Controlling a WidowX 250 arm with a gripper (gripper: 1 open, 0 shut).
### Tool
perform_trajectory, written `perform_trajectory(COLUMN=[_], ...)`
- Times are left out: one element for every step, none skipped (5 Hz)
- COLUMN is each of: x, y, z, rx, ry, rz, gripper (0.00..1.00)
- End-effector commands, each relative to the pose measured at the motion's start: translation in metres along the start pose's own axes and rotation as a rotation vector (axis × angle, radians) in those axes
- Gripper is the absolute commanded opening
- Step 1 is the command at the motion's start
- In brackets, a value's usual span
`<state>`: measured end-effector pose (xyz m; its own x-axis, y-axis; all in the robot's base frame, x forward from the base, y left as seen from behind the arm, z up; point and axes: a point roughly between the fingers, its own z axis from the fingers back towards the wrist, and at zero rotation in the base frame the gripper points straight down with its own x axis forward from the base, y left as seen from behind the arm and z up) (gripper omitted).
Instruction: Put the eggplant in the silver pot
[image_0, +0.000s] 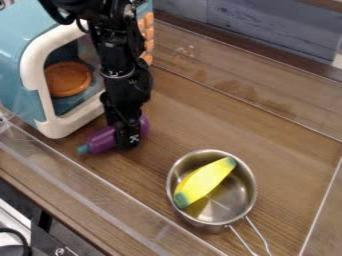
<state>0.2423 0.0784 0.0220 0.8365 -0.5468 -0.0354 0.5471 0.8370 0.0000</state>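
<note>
One black robot gripper (126, 133) reaches down from above onto a glossy purple toy eggplant (107, 138), its jaws clenched on the eggplant's body. The eggplant lies at a slant on a brown wooden desk (174, 95), near the desk's front-left edge, with its blue-green stem cap (83, 150) pointing toward that edge. Just behind it, at the left side of the desk, stands a teal-and-cream toy microwave (51, 122) with its front open; a round orange-brown piece (67, 79) shows inside.

Well apart from the eggplant, nearer the desk's front-right corner, sits a small round pot (175, 200) of shiny silver steel. Its thin wire handle (266, 245) points toward the front of the desk. In the pot, a yellow toy vegetable (203, 182) with a green end leans at a slant, that green end toward the front. The eggplant is outside the pot.
</note>
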Motion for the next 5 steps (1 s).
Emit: perform_trajectory(x=[0.006, 0.006, 0.01, 0.014, 0.02], y=[0.0, -0.005, -0.006, -0.012, -0.028], z=[0.023, 0.042, 0.073, 0.098, 0.11], rx=[0.027, 0.022, 0.026, 0.026, 0.025], ry=[-0.012, 0.002, 0.032, 0.044, 0.029], rz=[-0.008, -0.003, 0.051, 0.107, 0.157], gripper=[0.0, 0.0, 0.0, 0.0, 0.0])
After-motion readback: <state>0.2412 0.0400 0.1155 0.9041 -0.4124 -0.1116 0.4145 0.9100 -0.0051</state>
